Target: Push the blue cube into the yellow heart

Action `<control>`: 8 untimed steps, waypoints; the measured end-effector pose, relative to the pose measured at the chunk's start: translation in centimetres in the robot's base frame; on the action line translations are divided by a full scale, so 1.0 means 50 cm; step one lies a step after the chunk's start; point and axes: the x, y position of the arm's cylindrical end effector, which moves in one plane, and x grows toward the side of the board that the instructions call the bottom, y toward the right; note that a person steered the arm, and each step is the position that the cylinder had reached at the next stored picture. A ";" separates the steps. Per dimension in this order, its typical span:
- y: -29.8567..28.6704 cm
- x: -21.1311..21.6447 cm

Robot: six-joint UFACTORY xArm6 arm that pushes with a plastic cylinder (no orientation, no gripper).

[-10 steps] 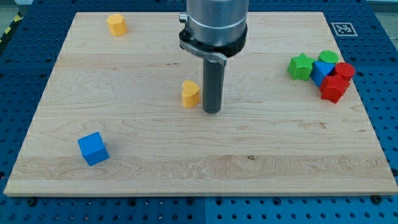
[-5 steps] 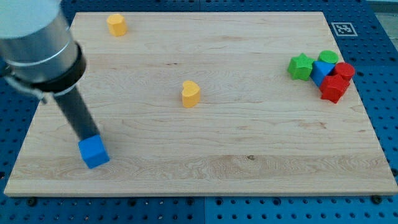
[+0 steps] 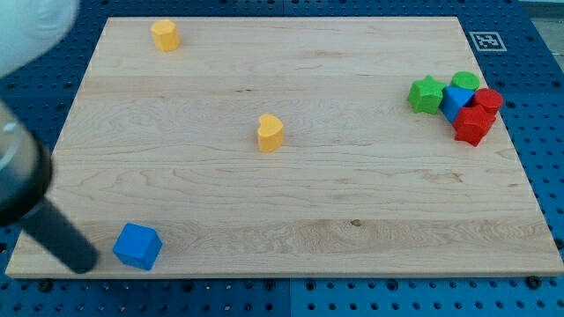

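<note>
The blue cube (image 3: pixel 137 246) lies near the board's bottom left corner, close to the bottom edge. The yellow heart (image 3: pixel 270 132) stands near the middle of the board, well up and to the right of the cube. My tip (image 3: pixel 83 262) is at the bottom left, just left of the blue cube with a small gap between them. The rod slants up to the left out of the view.
A yellow block (image 3: pixel 164 34) sits at the top left. A cluster at the right holds a green star (image 3: pixel 426 93), a green round block (image 3: pixel 465 82), a blue block (image 3: pixel 455 101), a red cylinder (image 3: pixel 488 99) and a red block (image 3: pixel 471 126). The wooden board (image 3: pixel 352 220) ends just below the cube.
My tip swept from beside the yellow heart to the blue cube, then down to its left. The cube slid down toward the bottom edge and turned a little.
</note>
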 end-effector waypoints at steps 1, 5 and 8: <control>0.157 -0.046; 0.175 0.002; 0.275 -0.167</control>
